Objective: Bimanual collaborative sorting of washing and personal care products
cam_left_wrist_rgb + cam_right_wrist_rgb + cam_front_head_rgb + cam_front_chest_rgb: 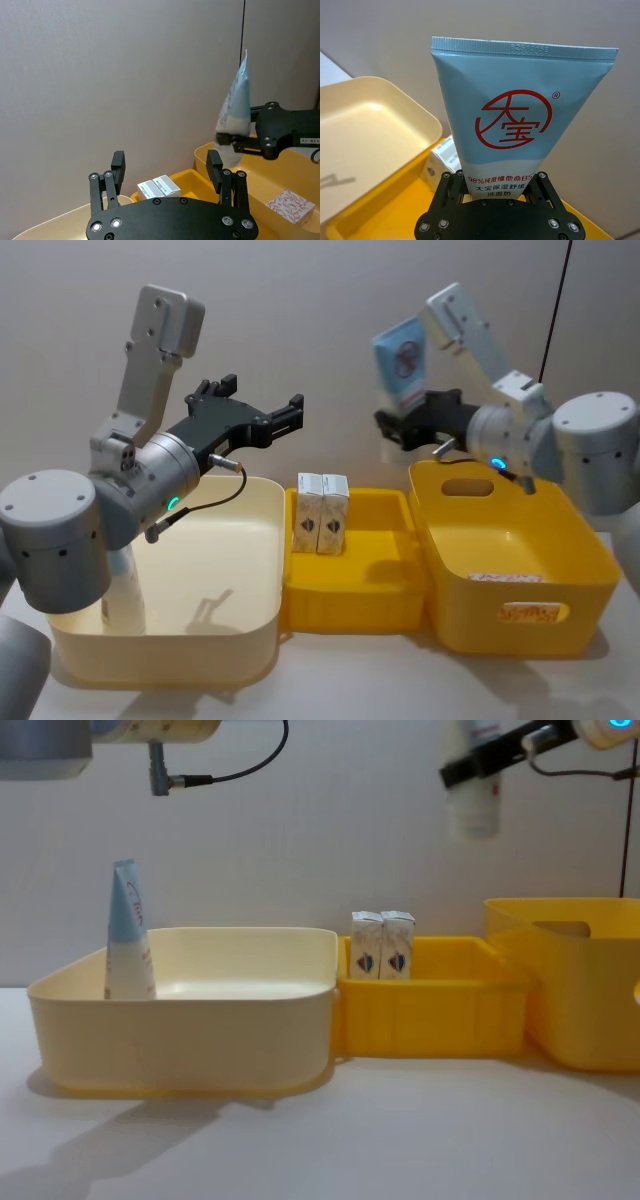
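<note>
My right gripper [405,427] is shut on a pale blue-and-white squeeze tube [403,362] with a red logo, held upright in the air over the gap between the low yellow tray [352,592] and the deep yellow tub [520,540]. The right wrist view has the tube [520,120] rising from the shut gripper [495,184]. My left gripper [287,412] hovers open and empty above the cream tub [200,640]. A second tube [128,932] stands in that tub's left corner. Two white cartons [322,512] stand in the low tray. A pink-printed carton [290,206] lies in the deep tub.
The three containers stand side by side on a white table [400,1140], which has free room in front of them. A plain wall [320,300] stands close behind. A black cable [555,300] hangs down the wall at the right.
</note>
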Available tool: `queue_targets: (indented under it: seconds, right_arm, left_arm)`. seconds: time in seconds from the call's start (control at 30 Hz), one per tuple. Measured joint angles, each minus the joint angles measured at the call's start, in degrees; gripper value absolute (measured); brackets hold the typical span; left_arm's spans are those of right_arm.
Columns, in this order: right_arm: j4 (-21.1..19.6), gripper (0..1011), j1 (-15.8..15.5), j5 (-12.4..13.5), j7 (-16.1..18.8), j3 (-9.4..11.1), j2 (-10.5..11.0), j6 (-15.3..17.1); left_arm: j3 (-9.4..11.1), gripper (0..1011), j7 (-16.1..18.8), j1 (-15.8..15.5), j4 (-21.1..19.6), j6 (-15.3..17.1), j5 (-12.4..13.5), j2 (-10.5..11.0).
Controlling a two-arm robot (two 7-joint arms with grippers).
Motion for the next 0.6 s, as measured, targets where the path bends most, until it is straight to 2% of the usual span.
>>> queue_targets:
  seconds: [0.3,0.6]
  right_arm:
    - [1.81,461,0.67,-0.16,-3.15,2.63,0.62,5.12]
    - [5.99,461,2.54,-0.14,-5.13,4.81,0.28,11.10]
  left_arm:
    - [0.01,1003,0.00,0.00,0.00,0.00,0.00,-0.01]
    - [0.00,1003,0.00,0.00,0.00,0.00,0.00,-0.01]
